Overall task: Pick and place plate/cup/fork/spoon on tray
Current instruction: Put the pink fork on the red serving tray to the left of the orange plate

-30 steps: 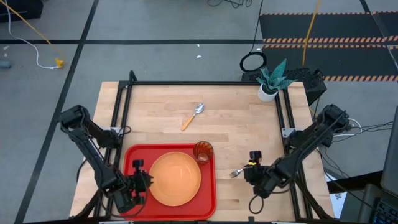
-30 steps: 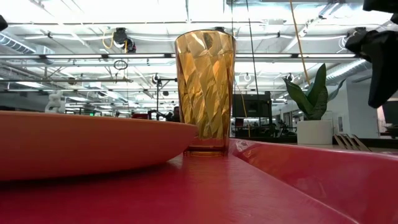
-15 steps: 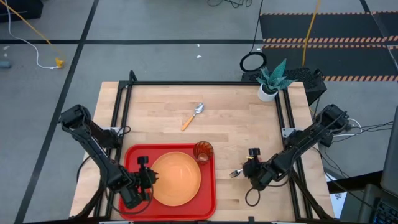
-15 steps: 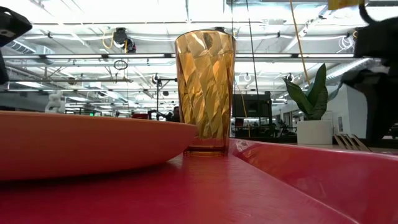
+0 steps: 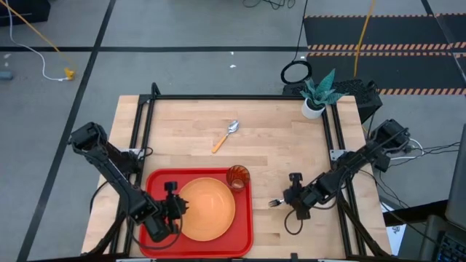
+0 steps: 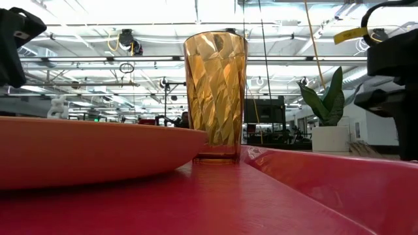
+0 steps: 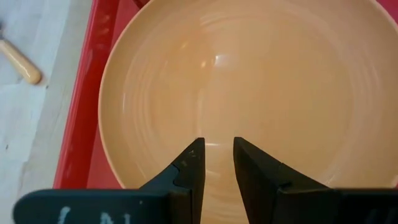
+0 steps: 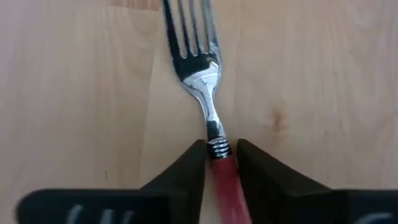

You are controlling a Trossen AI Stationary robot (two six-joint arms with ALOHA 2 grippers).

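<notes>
High view, step: You are on the fork point(image 5: 275, 202) now. It lies on the table point(image 5: 277, 145) just right of the tray point(image 5: 154, 182), and the right tool point(image 5: 292, 198) is down on it.
High view, tray: The plate point(image 5: 211, 211) lies in the red tray and fills most of it. The cup point(image 5: 237, 177) stands in the tray's far right corner, right beside the plate.
High view, left to do: The spoon point(image 5: 226, 135) lies on the table, just past the tray's far edge. It goes in after the fork, I think.
High view, left tool: The left tool point(image 5: 175, 211) hangs over the near left part of the tray, by the plate's edge.
Low view, tray: The cup point(image 6: 215, 94) stands up straight on the red tray floor point(image 6: 215, 202). The plate point(image 6: 91, 153) sits left of it. The fork's tines show at the right, past the tray rim.
Left wrist view, left tool: The left tool point(image 7: 216, 158) is narrow with a small gap. It holds nothing. The plate point(image 7: 261, 81) is under it.
Right wrist view, right tool: The right tool point(image 8: 221, 158) is narrow, and its two fingers sit on each side of the fork's point(image 8: 205, 93) pink handle. It looks like a grip.
Next move: You need to lift the fork straight up, carry it left over the tray rim, and lay it in a free spot by the plate.
</notes>
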